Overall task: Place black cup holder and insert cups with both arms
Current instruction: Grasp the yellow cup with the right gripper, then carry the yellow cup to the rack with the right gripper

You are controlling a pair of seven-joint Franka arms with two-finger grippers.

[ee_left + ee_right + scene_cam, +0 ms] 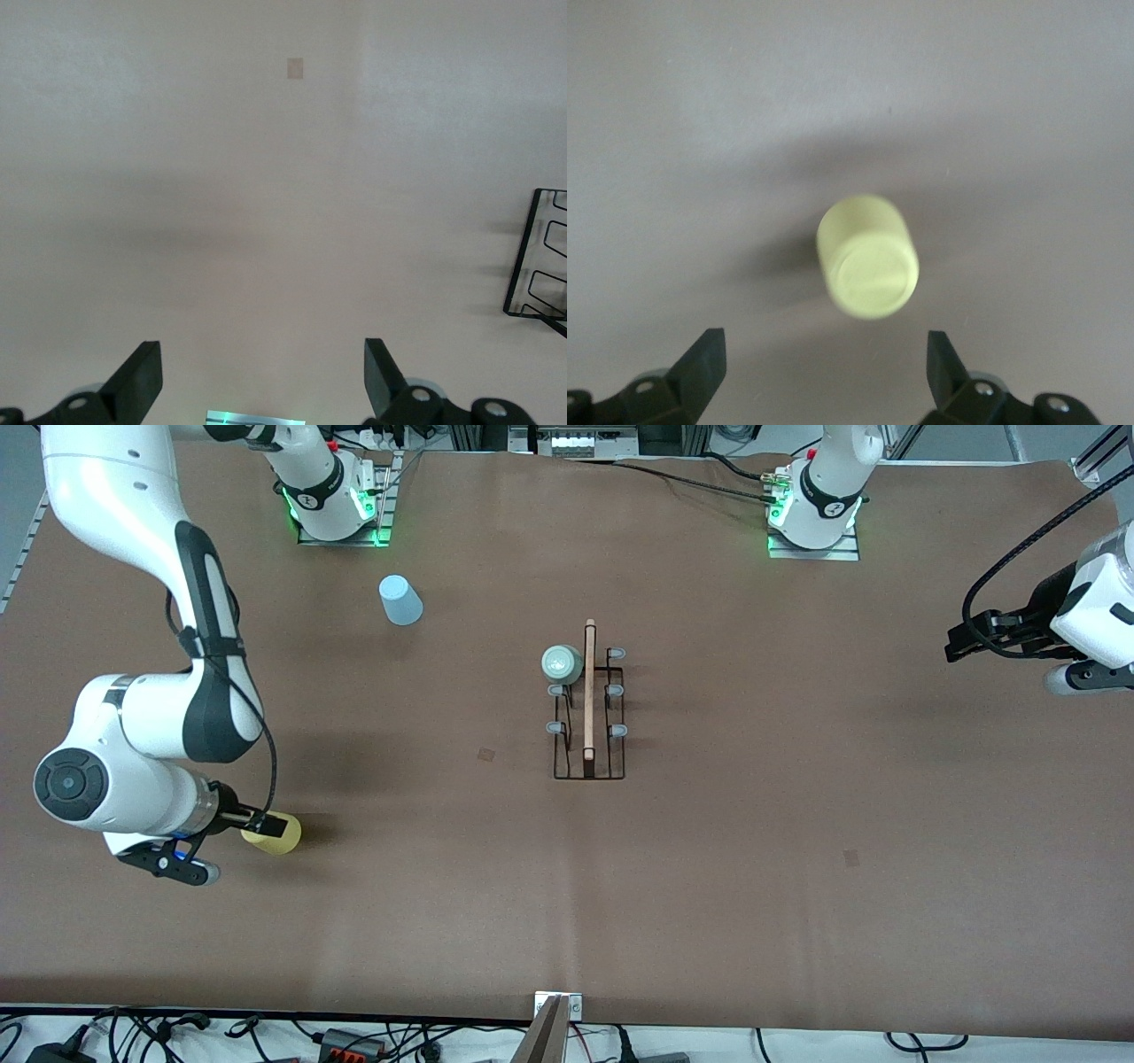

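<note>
— How many cups do you count?

— Three. The mint cup [562, 662] sits upturned on a prong of the black cup holder [589, 708] mid-surface, at about 11 o'clock of the rack. The blue cup [400, 600] stands farther from the front camera, toward the right arm's end. The yellow cup [273, 833] lies near the right claw [824, 367].

— And the claws?

— Two. The right one hangs open above the yellow cup; the left claw [262, 376] waits, open and empty, over bare surface [797, 824].
</note>
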